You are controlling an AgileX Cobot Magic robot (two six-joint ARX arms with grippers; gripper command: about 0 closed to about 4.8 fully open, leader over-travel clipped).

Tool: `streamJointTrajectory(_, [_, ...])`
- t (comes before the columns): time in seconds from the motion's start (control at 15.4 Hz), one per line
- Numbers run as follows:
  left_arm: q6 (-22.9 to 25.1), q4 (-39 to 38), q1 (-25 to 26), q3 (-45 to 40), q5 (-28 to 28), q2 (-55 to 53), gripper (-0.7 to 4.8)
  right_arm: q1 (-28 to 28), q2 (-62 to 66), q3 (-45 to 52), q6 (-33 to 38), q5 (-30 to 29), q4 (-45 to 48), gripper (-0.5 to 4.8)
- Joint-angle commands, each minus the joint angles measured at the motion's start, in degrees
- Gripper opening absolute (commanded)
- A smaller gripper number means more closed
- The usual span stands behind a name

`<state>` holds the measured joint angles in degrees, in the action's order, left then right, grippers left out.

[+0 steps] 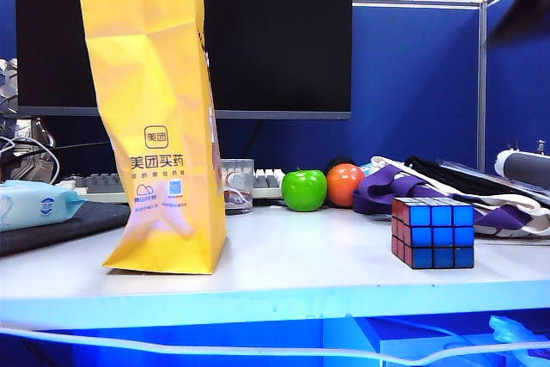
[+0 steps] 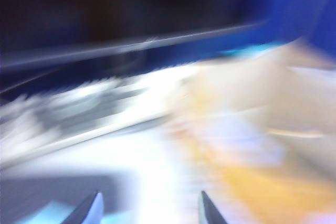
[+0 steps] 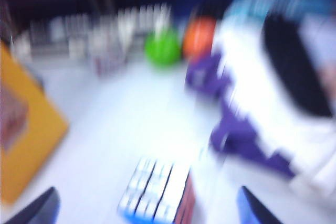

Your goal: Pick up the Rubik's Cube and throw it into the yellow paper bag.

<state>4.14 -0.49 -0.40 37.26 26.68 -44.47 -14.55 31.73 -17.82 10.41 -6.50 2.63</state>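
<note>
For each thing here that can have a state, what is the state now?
Rubik's Cube: on the table, not held.
yellow paper bag: upright, creased; top out of frame.
green apple: resting, untouched.
left gripper: fingers apart, nothing between them.
right gripper: open wide, short of the cube.

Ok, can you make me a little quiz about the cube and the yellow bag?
1. True or false: the Rubik's Cube is already inside the yellow paper bag.
2. What sits right beside the green apple? A) an orange ball B) a banana C) a cup of juice
3. Fill in: the right hand, with the cube just ahead of it, and the left hand, with the bag ahead of it, both have fingers ____.

Key: 1 false; 2 A; 3 open.
</note>
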Motion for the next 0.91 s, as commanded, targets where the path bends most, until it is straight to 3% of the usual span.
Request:
streamJointTrajectory(0.06, [5.09, -14.69, -2.6, 2.27, 6.05, -0.13, 2.46, -0.02, 11.5, -7.06, -0.35, -8.24, -5.86, 4.79])
streamJointTrajectory(0.19, [10.27, -18.88, -4.76, 2.29, 1.9, -0.11, 2.49, -0.09, 17.35, -10.36, -0.44, -9.35, -5.79, 4.79])
streamJointTrajectory(0.32, [8.52, -19.26, -4.94, 2.58, 5.42, -0.11, 4.79, 0.04, 22.34, -13.18, -1.77, -10.16, -5.9, 4.79])
streamJointTrajectory(0.45, [4.31, -20.48, -6.01, 3.85, 6.95, -0.11, 4.79, -0.07, 26.71, -14.75, -1.88, -10.21, -5.77, 4.79])
streamJointTrajectory(0.52, [4.37, -22.69, -6.45, 4.66, 8.28, -0.11, 4.79, -0.04, 29.16, -15.32, -1.92, -10.19, -5.86, 4.79])
streamJointTrajectory(0.78, [9.88, -29.73, -11.15, 5.77, 9.92, -0.07, 4.79, -0.04, 34.64, -15.34, -3.37, -10.62, -4.9, 4.79])
streamJointTrajectory(0.91, [12.35, -31.58, -16.63, 5.77, 5.01, 0.02, 4.79, -0.04, 35.47, -15.32, -3.39, -10.6, -4.15, 4.79])
